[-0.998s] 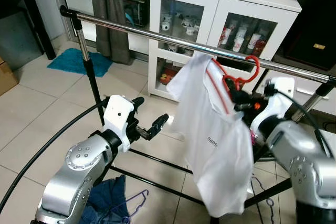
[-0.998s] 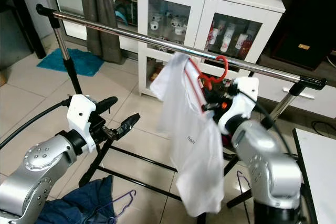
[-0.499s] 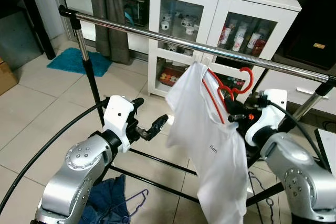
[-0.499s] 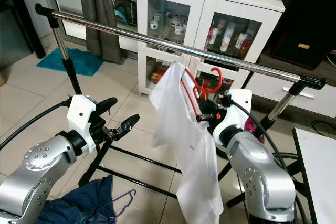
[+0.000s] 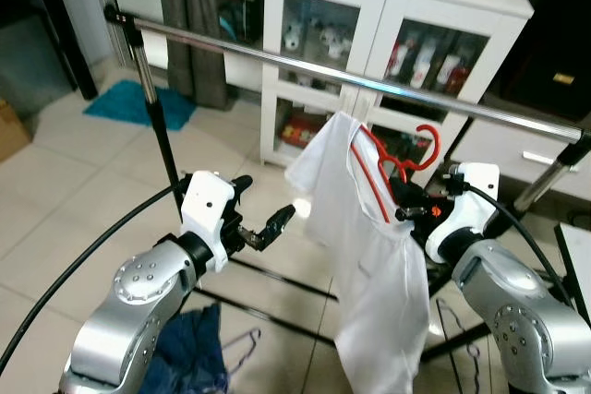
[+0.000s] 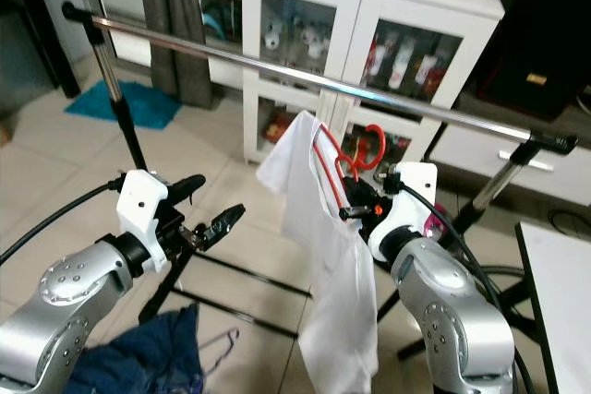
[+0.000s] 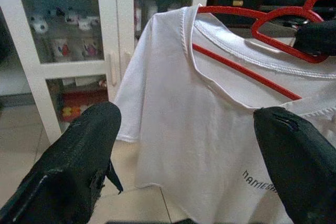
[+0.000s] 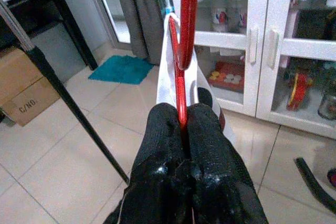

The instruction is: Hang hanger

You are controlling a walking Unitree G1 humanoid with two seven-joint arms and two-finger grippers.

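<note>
A red hanger (image 5: pixel 404 158) carries a white T-shirt (image 5: pixel 367 244) that hangs down in front of the clothes rack. My right gripper (image 5: pixel 413 212) is shut on the hanger's lower part; the right wrist view has both fingertips (image 8: pixel 167 129) pressed on the red wire (image 8: pixel 184 72). The hook (image 6: pixel 372 143) sits just below the steel rail (image 5: pixel 277 57) and is not over it. To the left of the shirt, my left gripper (image 5: pixel 270 225) is open and empty. In the left wrist view its fingers (image 7: pixel 79 161) are spread wide in front of the shirt (image 7: pixel 194 129).
A white glass-door cabinet (image 5: pixel 314 25) stands behind the rack. Blue clothes with a hanger (image 5: pixel 196 357) lie on the floor by my left arm. The rack's black base bars (image 5: pixel 277 279) and a black cable (image 5: pixel 83 256) cross the tiles. A blue mat (image 5: pixel 129 103) lies far left.
My right gripper has carried the hanger and shirt a little left and down, away from the rail, and the shirt has swung with it. The left arm has stayed put.
</note>
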